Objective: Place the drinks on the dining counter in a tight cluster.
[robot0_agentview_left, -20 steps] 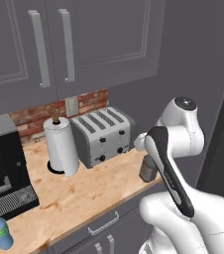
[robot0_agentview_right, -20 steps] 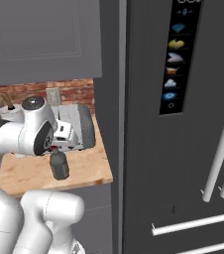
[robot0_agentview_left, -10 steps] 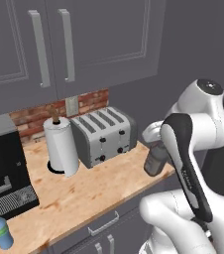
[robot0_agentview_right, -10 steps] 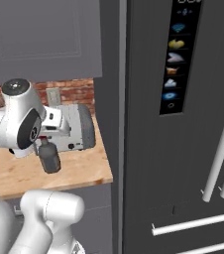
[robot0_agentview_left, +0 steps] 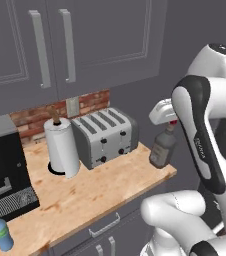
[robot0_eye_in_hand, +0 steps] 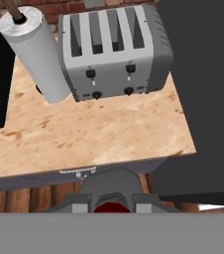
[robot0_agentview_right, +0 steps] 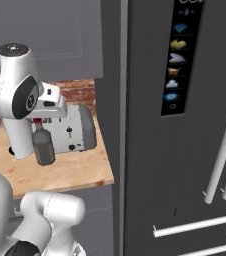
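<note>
Hand view, ribbed steel toaster, grainy wood counter

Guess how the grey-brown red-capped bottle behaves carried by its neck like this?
The dark bottle hangs below the gripper, off the counter, gripped just under its red cap: probably rigid, likely to swing. Its body is broad, so once set down it should stand stably.

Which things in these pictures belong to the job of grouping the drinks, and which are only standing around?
Belong to the job:
- dark bottle, held off the counter by the shut end effector
- blue bottle, on the counter's front edge

Only standing around:
- toaster
- paper towel roll
- coffee machine
- fridge
</note>
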Tool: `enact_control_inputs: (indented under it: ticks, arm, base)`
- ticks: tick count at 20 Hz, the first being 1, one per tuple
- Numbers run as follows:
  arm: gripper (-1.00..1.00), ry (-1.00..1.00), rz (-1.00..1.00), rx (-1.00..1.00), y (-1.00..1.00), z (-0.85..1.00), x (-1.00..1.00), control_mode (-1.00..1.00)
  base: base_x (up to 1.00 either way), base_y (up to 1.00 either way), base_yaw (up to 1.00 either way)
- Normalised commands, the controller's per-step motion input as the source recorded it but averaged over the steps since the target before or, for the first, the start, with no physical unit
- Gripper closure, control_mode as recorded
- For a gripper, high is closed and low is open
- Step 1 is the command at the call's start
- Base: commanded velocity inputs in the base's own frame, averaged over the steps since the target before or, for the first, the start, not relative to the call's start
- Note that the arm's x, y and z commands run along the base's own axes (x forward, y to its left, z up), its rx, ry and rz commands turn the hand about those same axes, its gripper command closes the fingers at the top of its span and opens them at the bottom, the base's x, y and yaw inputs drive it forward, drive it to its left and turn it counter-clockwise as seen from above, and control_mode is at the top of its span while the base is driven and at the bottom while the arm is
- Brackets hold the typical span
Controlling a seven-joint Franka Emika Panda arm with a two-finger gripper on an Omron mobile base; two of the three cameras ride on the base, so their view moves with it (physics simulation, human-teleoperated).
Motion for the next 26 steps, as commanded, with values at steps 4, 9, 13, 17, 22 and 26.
enact_control_inputs:
  ticks: [4,9,13,17,22,26]
  arm:
    - [1.00,0.00,0.00,0.00,0.00,0.00,0.00,-1.00]
    - [1.00,0.00,0.00,0.00,0.00,0.00,0.00,-1.00]
    - [1.00,0.00,0.00,0.00,0.00,0.00,0.00,1.00]
    - [1.00,0.00,0.00,0.00,0.00,0.00,0.00,1.00]
    - [1.00,0.00,0.00,0.00,0.00,0.00,0.00,1.00]
    - [1.00,0.00,0.00,0.00,0.00,0.00,0.00,1.00]
  base:
    - [0.00,0.00,0.00]
    - [0.00,0.00,0.00]
    - [-0.13,0.00,0.00]
    - [-0.88,-0.24,-0.11]
    - [-1.00,-0.36,-0.17]
    - [-0.80,-0.10,-0.46]
